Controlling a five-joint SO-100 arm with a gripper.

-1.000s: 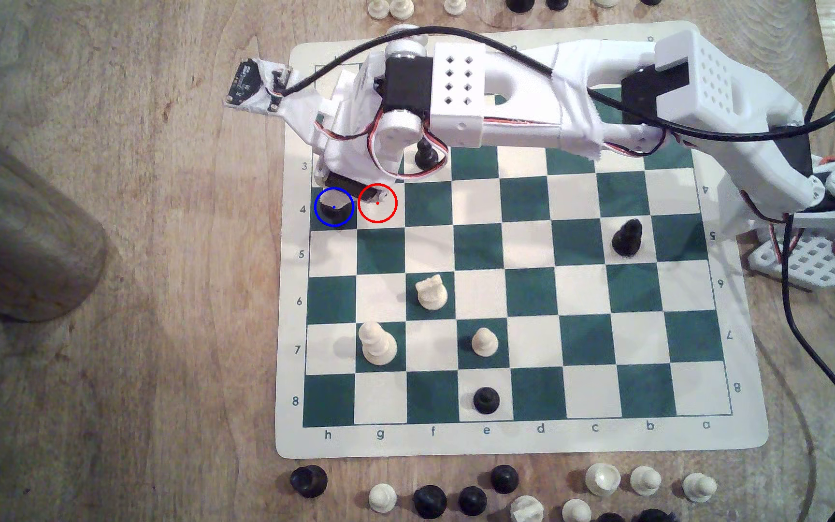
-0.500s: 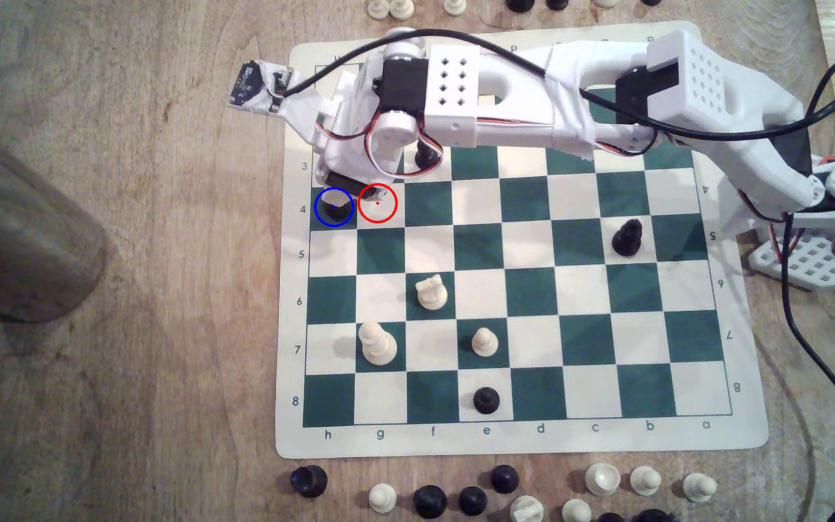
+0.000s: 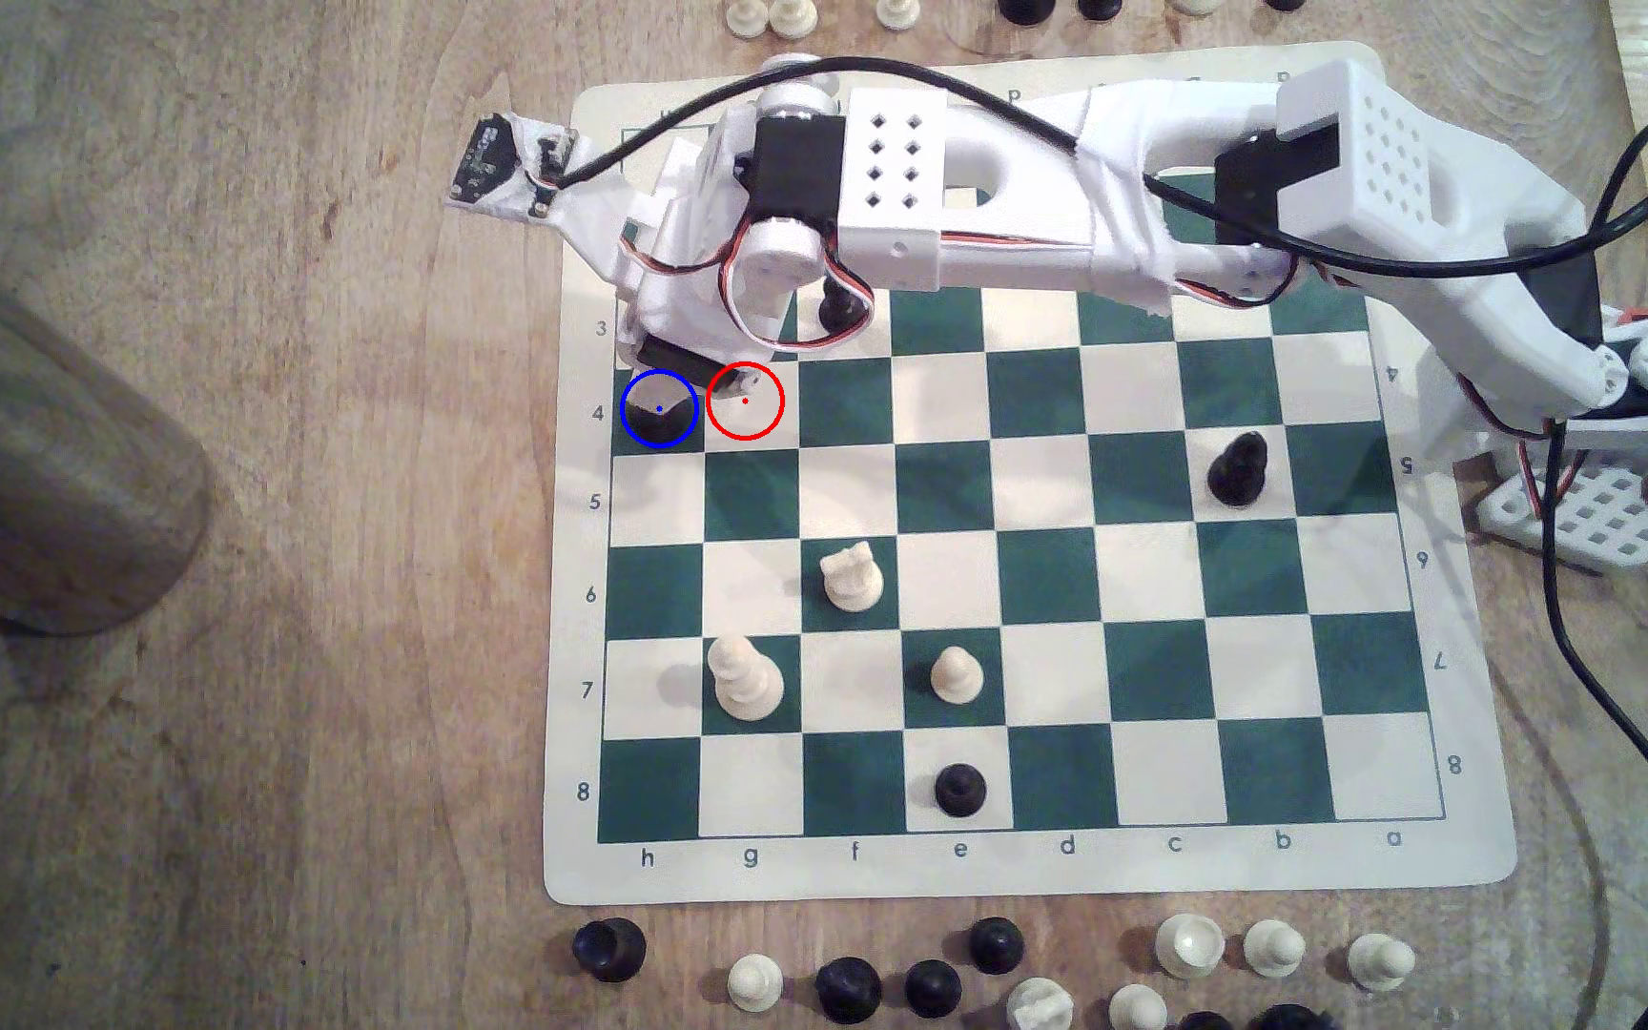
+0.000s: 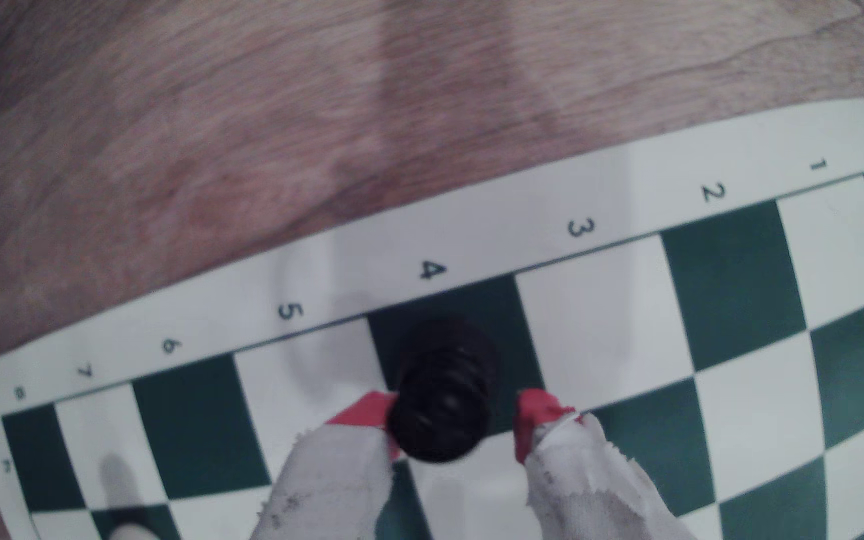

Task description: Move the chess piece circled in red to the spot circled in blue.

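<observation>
In the exterior view, the tall black chess piece (image 3: 659, 424) stands inside the blue ring on the dark green square (image 3: 685, 442) at the board's left edge in row 4, while the white square ringed in red (image 3: 761, 421) just to its right is bare. The arm has barely shifted over the last second, and the piece's dark base now reads a little fuller within the ring, which suggests it has settled onto the board. The gripper (image 3: 671, 368) hangs directly over it, its fingertips hidden by the wrist. In the wrist view, the gripper (image 4: 453, 413) straddles the piece (image 4: 443, 394): one red-tipped finger (image 4: 362, 413) touches its side, the other (image 4: 536, 410) stands clear with green showing between, so the fingers are parted. The placement looks done; what remains is lifting away without tipping the piece.
</observation>
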